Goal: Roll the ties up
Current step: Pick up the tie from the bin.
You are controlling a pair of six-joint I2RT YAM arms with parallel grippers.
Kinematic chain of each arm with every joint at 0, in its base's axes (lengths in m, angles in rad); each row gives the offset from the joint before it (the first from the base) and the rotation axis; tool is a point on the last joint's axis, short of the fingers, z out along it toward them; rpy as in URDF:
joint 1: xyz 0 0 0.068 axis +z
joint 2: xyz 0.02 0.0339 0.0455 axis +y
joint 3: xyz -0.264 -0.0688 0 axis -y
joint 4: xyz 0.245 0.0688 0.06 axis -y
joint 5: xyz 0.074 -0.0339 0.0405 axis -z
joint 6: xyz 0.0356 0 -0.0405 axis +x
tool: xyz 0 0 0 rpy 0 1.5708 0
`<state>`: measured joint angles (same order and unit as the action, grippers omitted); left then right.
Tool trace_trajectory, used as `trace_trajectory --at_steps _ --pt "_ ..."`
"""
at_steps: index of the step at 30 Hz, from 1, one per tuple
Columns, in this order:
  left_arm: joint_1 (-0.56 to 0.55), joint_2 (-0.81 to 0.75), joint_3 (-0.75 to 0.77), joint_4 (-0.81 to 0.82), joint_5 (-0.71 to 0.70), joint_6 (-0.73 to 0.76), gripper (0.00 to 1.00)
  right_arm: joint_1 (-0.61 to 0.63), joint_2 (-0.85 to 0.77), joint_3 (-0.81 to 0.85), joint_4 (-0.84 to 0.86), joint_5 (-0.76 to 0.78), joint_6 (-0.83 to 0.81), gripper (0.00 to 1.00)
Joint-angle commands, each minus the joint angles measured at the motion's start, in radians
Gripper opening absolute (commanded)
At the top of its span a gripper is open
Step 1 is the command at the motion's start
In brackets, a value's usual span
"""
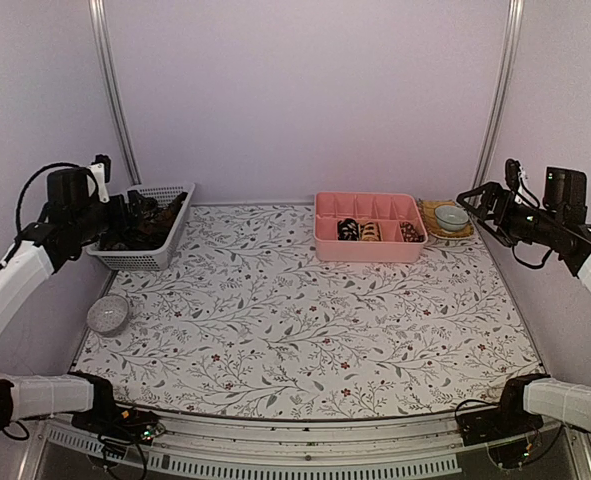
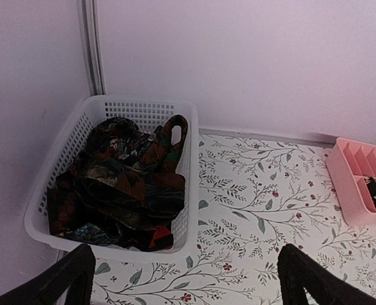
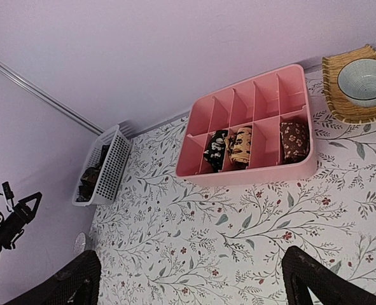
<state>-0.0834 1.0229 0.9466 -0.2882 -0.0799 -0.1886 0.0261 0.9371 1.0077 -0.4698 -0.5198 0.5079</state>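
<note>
Floral table [image 1: 295, 330] | ties [image 2: 121, 184] heaped in basket [image 2: 143, 103] | ahead of left pincer [image 2: 186, 279]

- A robotics lab test booth: plain pale-lilac panel walls [image 1: 305, 90] enclose the counter [image 1: 305, 340] on three sides, joined by bare metal corner rails [image 1: 113, 90].
- Two white-and-black robot arms [image 1: 15, 285] are bolted at the counter's near edge, among loose black cables and exposed electronics [image 1: 135, 428].
- The props look staged on a floral-printed cloth: a white plastic mesh basket [image 1: 155, 257] heaped with dark patterned fabric neckties [image 2: 124, 184], and a pink plastic compartment tray [image 1: 370, 250].
</note>
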Motion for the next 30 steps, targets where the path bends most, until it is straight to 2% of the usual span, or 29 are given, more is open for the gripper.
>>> trace_trajectory --at_steps 1,4,8,16,25,30 --pt "0.058 0.119 0.065 -0.012 0.056 -0.031 1.00 0.003 0.007 -0.063 0.105 -0.056 0.041 1.00" --pt "0.100 0.200 0.089 0.010 0.094 -0.057 1.00 0.004 0.008 -0.104 0.155 -0.089 0.073 1.00" --pt "0.142 0.302 0.113 0.030 0.078 -0.078 1.00 0.003 0.006 -0.145 0.201 -0.111 0.094 1.00" --pt "0.201 0.466 0.160 0.077 0.080 -0.068 0.98 0.004 0.002 -0.166 0.221 -0.135 0.107 1.00" --pt "0.269 0.690 0.317 0.075 0.158 -0.148 0.90 0.004 0.000 -0.176 0.235 -0.147 0.117 1.00" --pt "0.277 0.791 0.386 0.064 0.157 -0.177 0.90 0.004 -0.003 -0.169 0.231 -0.152 0.117 1.00"
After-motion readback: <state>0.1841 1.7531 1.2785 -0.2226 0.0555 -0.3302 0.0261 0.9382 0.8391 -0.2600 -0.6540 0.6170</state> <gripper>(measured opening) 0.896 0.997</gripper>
